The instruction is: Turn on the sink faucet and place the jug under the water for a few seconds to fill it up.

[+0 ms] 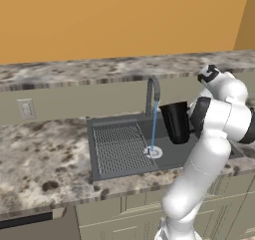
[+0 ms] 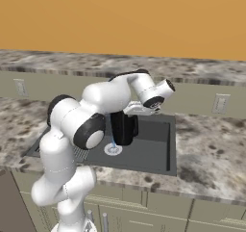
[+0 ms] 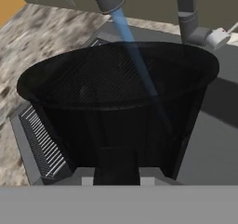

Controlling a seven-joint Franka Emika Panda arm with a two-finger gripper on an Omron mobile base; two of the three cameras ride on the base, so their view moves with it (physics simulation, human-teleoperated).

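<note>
Pincer (image 3: 116, 179) clamping on jug (image 3: 116, 102) by its handle, jug hanging upright over sink (image 1: 174, 152), just beside water (image 1: 154, 127) which is falling from faucet (image 1: 152, 92) past the jug's rim to the drain (image 1: 153, 152), speckled tabletop (image 1: 40, 154) surrounding.

jug (image 1: 175, 121) above sink (image 1: 209, 153), right of water (image 1: 154, 127) | faucet (image 1: 152, 95) behind sink | drainboard (image 1: 117, 147) left

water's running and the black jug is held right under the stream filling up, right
Not quite. In the left base view the thin light blue water stream falls past the glossy black tapered jug, hitting the dark grey sink's drain. The jug is held beside the stream, not under it.
</note>
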